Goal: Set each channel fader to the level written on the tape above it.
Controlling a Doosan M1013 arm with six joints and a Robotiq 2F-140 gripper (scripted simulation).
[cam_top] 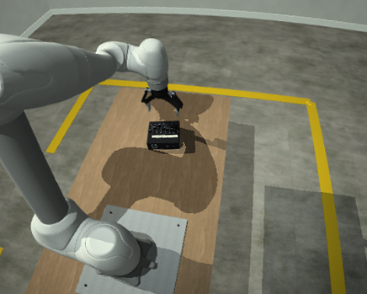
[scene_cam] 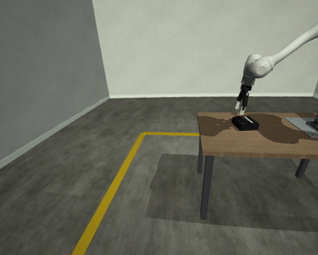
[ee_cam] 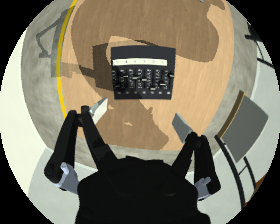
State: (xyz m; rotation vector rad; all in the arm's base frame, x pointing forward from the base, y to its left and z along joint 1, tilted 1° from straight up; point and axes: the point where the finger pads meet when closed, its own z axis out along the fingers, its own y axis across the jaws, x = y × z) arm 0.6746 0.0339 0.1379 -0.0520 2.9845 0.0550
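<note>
Fingers spread wide and empty, the black two-finger gripper [cam_top: 163,104] hovers above the small black lighting desk [cam_top: 163,135] near the wooden table's [cam_top: 128,182] far edge, where a careless descent could nudge the master fader.

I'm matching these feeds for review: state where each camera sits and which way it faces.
Top: high behind the arm's base plate, looking down the table at the lighting desk; the arm fills the left.
Exterior: out on the floor, facing the table's long side; forearm and open gripper show.
Wrist: on the wrist, looking down; both fingers frame the desk.
All three share the desk.
</note>
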